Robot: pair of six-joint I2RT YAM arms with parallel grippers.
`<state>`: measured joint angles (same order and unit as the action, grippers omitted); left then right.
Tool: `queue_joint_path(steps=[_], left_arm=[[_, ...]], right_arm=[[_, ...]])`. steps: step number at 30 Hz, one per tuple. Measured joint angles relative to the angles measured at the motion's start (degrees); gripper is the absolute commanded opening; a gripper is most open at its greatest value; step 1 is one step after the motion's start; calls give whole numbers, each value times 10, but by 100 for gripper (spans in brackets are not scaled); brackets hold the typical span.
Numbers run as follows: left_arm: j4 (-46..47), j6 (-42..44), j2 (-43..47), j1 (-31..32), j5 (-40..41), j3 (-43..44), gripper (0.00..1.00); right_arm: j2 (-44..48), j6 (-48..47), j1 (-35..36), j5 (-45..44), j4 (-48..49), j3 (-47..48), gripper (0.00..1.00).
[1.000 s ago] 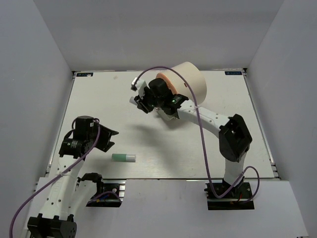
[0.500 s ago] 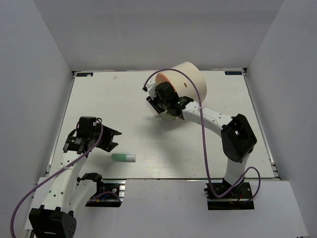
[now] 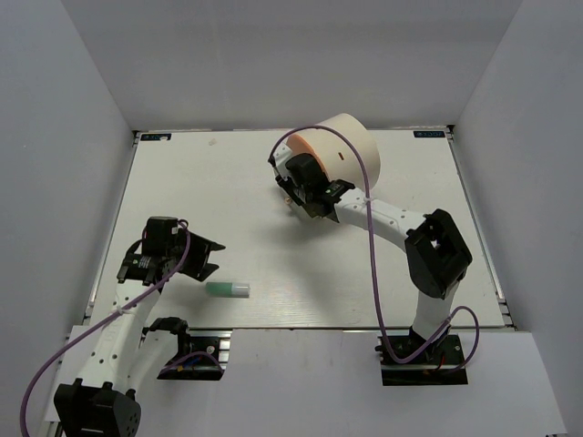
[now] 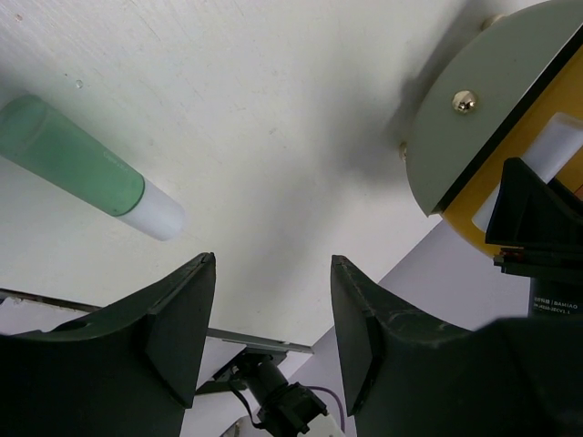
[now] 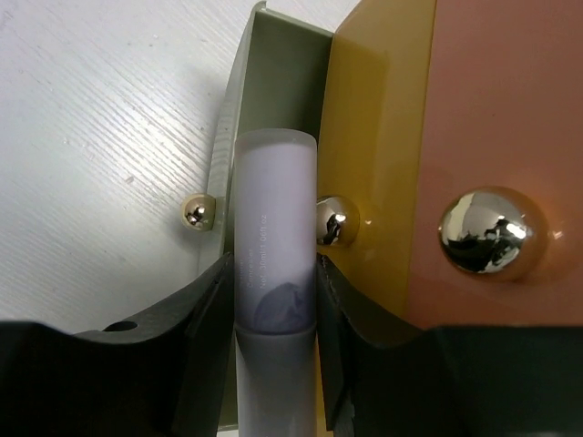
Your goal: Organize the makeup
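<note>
My right gripper (image 3: 293, 187) is shut on the lavender tube (image 5: 273, 228) and holds it against the orange face of the cream drum (image 3: 351, 146). In the right wrist view the tube lies over a grey-green compartment (image 5: 278, 64), beside a yellow one (image 5: 378, 127). The mint green tube (image 3: 227, 289) lies on the table near the front edge, white cap to the right. My left gripper (image 3: 197, 259) is open and empty, just up and left of it; the tube also shows in the left wrist view (image 4: 77, 164). Brushes, lipstick and the case are out of view.
The white table (image 3: 219, 200) ends at a metal front edge (image 3: 301, 328). Grey walls close in the left, right and back. The drum also shows in the left wrist view (image 4: 474, 137), far from the left gripper. Gold knobs (image 5: 485, 228) stud its face.
My right gripper has carried the lavender tube to the right, up to the drum's face. My left gripper has shifted slightly right and down, nearer the mint tube.
</note>
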<state>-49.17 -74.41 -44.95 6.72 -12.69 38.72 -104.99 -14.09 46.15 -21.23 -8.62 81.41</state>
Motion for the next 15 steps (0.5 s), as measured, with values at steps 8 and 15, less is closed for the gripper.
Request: queue_joint_path(steps=[8, 15], left_arm=[[3, 0, 0, 0, -2, -5, 63], [4, 0, 1, 0, -3, -7, 63]], right_arm=[[-4, 2, 6, -26, 2, -5, 0], [-5, 2, 9, -33, 2, -6, 0]])
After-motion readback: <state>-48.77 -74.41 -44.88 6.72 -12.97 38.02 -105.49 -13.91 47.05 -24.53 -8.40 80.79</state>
